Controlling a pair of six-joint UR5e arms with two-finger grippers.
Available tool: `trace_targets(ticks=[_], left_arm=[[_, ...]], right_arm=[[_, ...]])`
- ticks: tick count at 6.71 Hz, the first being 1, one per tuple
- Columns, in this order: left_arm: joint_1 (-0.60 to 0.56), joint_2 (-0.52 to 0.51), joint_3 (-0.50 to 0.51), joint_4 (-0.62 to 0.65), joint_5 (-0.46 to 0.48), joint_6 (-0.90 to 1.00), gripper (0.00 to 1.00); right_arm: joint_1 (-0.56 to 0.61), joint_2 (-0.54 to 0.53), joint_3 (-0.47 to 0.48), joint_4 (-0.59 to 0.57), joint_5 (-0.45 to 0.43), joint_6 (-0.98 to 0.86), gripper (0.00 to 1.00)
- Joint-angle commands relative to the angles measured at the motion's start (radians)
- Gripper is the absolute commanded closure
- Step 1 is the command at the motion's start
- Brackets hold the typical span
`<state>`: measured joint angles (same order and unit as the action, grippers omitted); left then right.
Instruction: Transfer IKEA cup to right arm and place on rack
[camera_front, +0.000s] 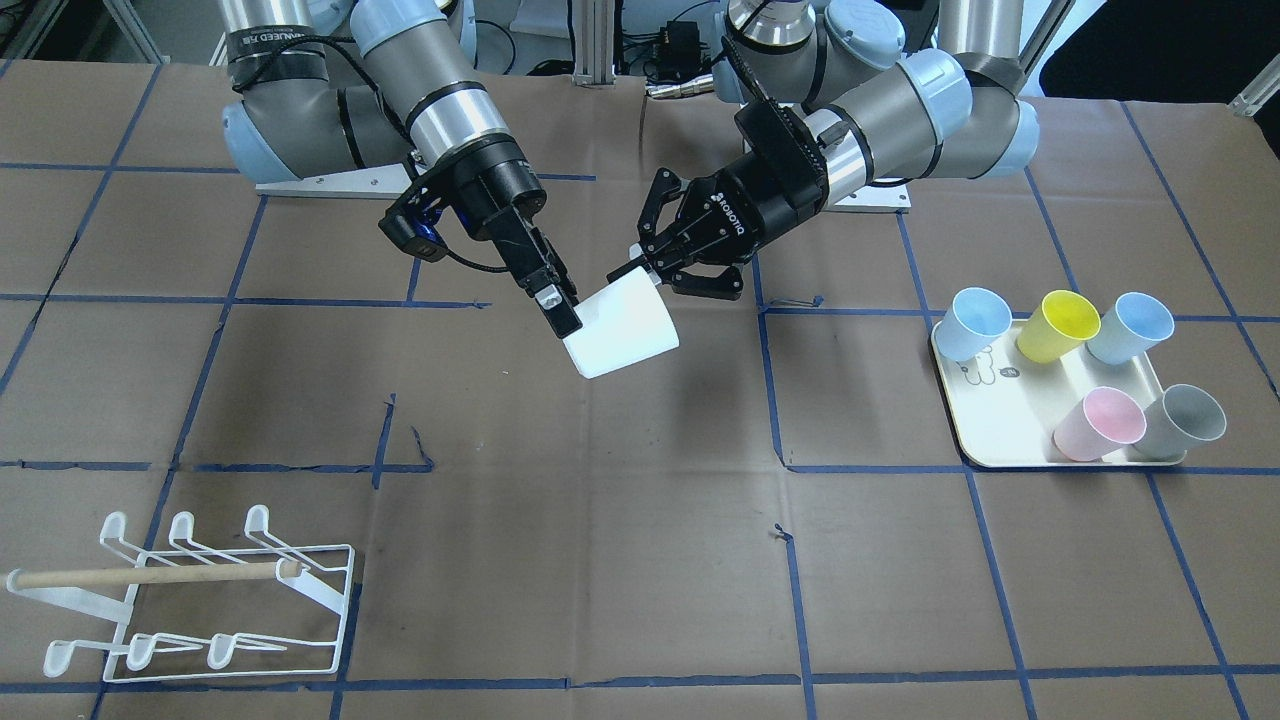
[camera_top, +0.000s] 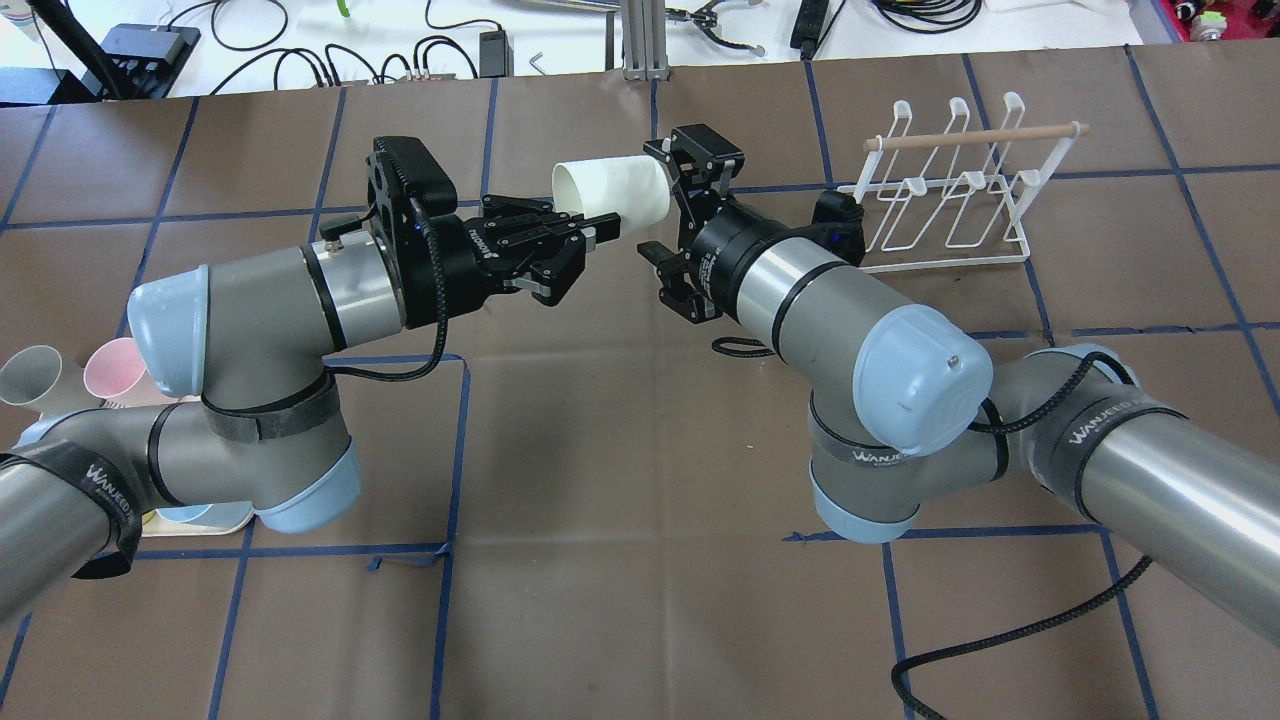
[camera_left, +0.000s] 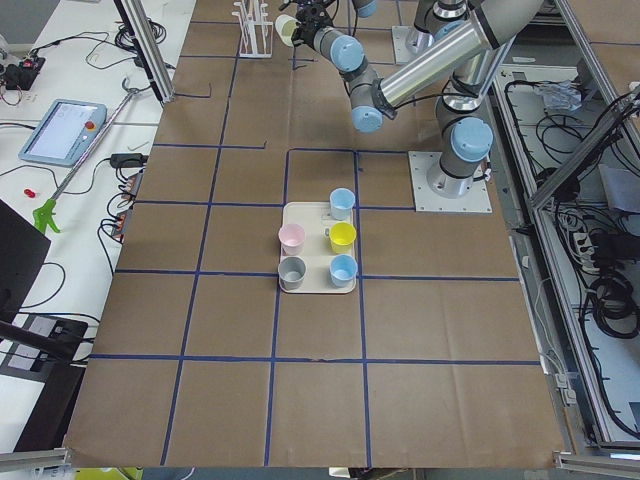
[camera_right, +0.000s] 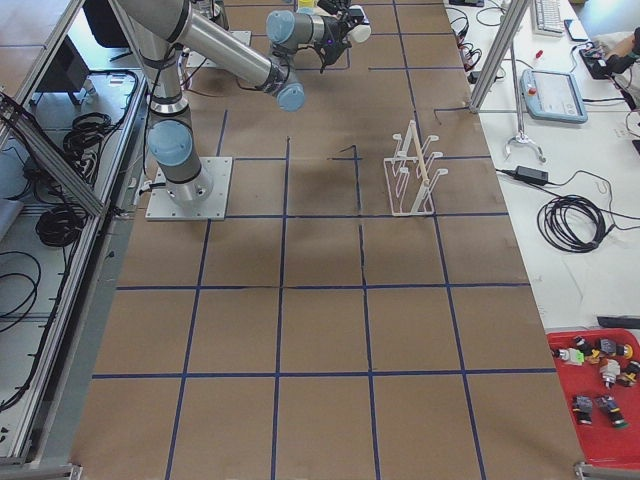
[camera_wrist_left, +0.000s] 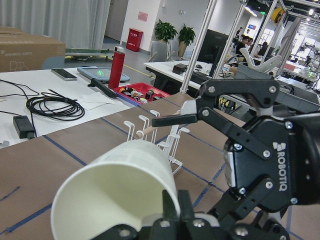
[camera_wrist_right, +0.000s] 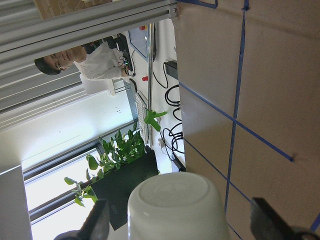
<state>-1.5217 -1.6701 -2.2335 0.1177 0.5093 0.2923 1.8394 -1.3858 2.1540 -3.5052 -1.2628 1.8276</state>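
Looking at a plain white IKEA cup (camera_top: 615, 190) held sideways in the air over the middle of the brown-papered table (camera_front: 600, 560). Pinched at the rim by the left gripper (camera_top: 605, 224), jaws clamped on the cup wall, one inside the mouth and one outside. Straddled at the base end by the right gripper (camera_top: 650, 200), jaws spread wide. Clear gap on either side of the cup in the right wrist view, so no contact there.

Smooth, matte-looking plastic, tapered, with a round flat bottom pointing at the right gripper.

Then the rack (camera_top: 950, 185), off on the right arm's side and well apart from the cup. Thin white wire, two rows of upturned hooked prongs, pale wooden dowel (camera_top: 975, 138) laid across the top.

Also got a cream tray (camera_front: 1010, 440) with rounded corners on the left arm's side, carrying five pastel cups (camera_front: 1098, 425) of the same tapered shape. Blue tape (camera_front: 880, 468) gridding the paper into squares.
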Motion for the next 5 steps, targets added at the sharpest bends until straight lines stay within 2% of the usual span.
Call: trace_targets(ticks=[1, 3, 4, 5], left_arm=[[0.0, 0.001, 0.0, 0.0, 0.0, -0.002, 0.95], [0.0, 0.001, 0.0, 0.0, 0.0, -0.004, 0.95], [0.0, 0.001, 0.0, 0.0, 0.0, -0.004, 0.95], [0.0, 0.001, 0.0, 0.0, 0.0, -0.004, 0.95]], right_arm=[[0.024, 0.039, -0.048, 0.002, 0.0, -0.008, 0.01], [0.027, 0.047, -0.051, 0.002, 0.003, -0.011, 0.01], [0.027, 0.048, -0.051, 0.002, 0.006, -0.013, 0.04], [0.027, 0.048, -0.051, 0.002, 0.016, -0.018, 0.2]])
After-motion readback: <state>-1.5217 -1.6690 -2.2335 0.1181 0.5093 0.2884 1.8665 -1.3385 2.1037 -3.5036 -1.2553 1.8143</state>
